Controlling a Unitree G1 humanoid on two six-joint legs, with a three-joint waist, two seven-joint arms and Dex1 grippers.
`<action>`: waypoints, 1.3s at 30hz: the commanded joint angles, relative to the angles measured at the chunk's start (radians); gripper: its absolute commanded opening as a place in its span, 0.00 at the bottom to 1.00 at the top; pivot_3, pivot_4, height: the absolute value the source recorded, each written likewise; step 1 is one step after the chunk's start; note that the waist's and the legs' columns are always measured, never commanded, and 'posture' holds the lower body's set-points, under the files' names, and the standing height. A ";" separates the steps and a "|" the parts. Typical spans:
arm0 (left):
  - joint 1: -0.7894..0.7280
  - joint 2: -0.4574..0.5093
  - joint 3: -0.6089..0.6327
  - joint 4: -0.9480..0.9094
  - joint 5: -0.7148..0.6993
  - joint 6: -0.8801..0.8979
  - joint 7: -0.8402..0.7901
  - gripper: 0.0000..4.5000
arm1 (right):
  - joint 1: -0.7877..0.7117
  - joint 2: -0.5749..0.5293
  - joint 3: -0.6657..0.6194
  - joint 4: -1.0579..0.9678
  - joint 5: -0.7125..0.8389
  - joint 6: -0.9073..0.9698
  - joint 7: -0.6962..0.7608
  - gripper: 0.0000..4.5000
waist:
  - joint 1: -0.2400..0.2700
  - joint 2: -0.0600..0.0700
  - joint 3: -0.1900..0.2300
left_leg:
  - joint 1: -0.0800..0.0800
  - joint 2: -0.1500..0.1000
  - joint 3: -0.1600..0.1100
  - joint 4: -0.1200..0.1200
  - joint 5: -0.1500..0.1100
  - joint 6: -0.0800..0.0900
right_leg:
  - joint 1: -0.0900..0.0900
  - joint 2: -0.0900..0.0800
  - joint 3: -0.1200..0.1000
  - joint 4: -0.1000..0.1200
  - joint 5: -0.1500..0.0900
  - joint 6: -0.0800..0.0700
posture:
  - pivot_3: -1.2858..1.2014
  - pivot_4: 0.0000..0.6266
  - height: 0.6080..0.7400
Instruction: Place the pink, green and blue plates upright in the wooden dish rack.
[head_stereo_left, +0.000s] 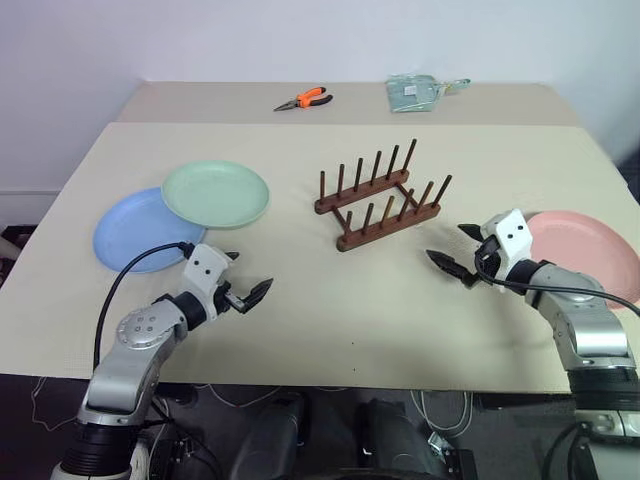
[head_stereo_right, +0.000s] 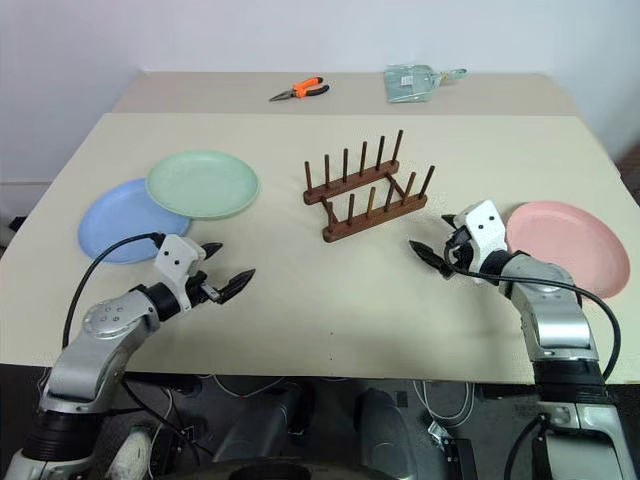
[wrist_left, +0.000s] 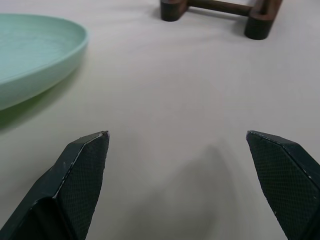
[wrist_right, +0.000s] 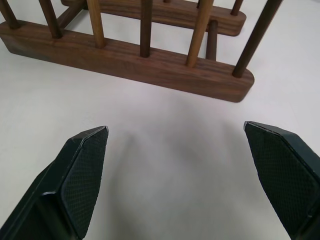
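Note:
The wooden dish rack (head_stereo_left: 378, 200) stands empty at the middle of the beige table (head_stereo_left: 330, 300), its pegs upright. The green plate (head_stereo_left: 216, 193) lies flat at the left and overlaps the rim of the blue plate (head_stereo_left: 135, 230) beside it. Flat at the right edge lies the pink plate (head_stereo_left: 585, 250). My left gripper (head_stereo_left: 250, 272) hovers open in front of the green and blue plates, holding nothing. My right gripper (head_stereo_left: 447, 243) is open between the rack and the pink plate, pointing at the rack (wrist_right: 125, 62). In the left wrist view the green plate (wrist_left: 35, 55) lies ahead of the open fingers.
Orange-handled pliers (head_stereo_left: 305, 99) and a clear plastic packet (head_stereo_left: 415, 92) lie on the far table (head_stereo_left: 200, 100) behind. Bare tabletop stretches between the two grippers and in front of the rack. The table's front edge runs below both grippers.

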 joint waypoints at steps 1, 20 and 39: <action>-0.005 -0.006 0.006 -0.023 0.009 -0.025 0.015 1.00 | -0.057 0.013 0.009 -0.003 -0.005 -0.017 -0.004 0.99 | -0.002 0.000 0.000 | 0.000 0.000 0.000 0.000 0.000 0.000 | 0.000 0.000 0.000 0.000 0.000 0.000 | 0.52 0.24 0.89; -0.320 -0.129 -0.259 0.337 0.079 -0.105 -0.137 1.00 | 0.095 0.073 0.025 -0.221 0.013 0.057 -0.059 0.99 | 0.004 0.000 0.000 | 0.000 0.000 0.001 0.000 0.000 0.000 | 0.000 0.000 0.000 0.000 0.001 0.001 | 0.52 0.24 0.89; -0.645 -0.385 -0.279 0.950 0.179 -0.362 -0.207 0.25 | 0.298 0.113 0.059 -0.469 -0.020 0.104 -0.172 1.00 | 0.003 -0.002 0.000 | 0.000 -0.001 0.000 0.005 0.000 0.002 | 0.002 0.000 -0.001 0.001 0.002 0.004 | 0.52 0.24 0.89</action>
